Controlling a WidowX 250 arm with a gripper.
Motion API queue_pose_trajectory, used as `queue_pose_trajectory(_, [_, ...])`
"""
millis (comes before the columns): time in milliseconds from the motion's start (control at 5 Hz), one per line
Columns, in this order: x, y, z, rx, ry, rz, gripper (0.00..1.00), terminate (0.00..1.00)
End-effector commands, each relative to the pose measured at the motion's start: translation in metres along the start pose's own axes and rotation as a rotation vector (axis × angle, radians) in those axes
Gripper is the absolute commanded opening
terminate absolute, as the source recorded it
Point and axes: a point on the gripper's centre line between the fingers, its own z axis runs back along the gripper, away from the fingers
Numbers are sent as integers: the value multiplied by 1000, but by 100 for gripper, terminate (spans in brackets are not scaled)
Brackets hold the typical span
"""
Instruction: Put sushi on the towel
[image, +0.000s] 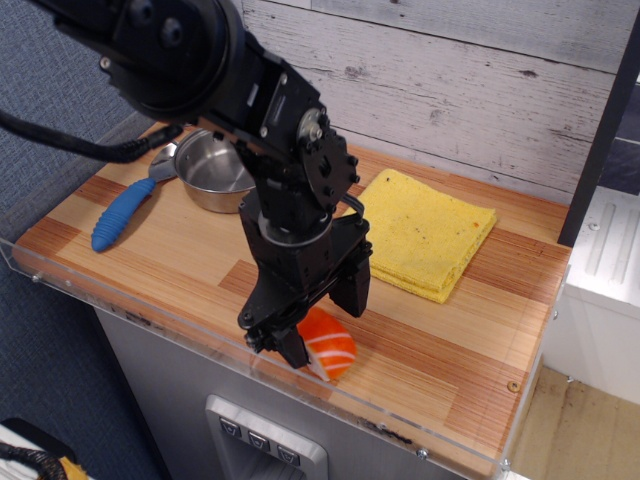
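I am seeing my black claw (322, 318) standing wide open, its two fingers straddling the glossy orange-and-white toy salmon sushi (326, 343), which is lying between them on the striped wooden surface (170, 260) near its front edge, ungripped. The folded yellow cloth towel (428, 232) is sitting apart, farther back.

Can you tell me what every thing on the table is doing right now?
gripper: low over the sushi, fingers either side of it; whether they grip it cannot be told
sushi: on the wood near the front edge, not on the towel
towel: folded flat, nothing on it
metal pot: upright, looks empty
blue-handled tool: lying flat beside the pot
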Motion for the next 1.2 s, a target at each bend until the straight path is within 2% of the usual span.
queue_pose_trajectory(0, [-4, -4, 4, -26, -5, 60, 0, 0])
queue_pose_trajectory(400, [-3, -5, 9, -8, 4, 28, 0, 0])
queue_pose_trajectory(600, [-1, -8, 16, -23, -1, 22, 0, 0])
queue_pose_trajectory(1000, [14, -28, 50, -136, -12, 30, 0, 0])
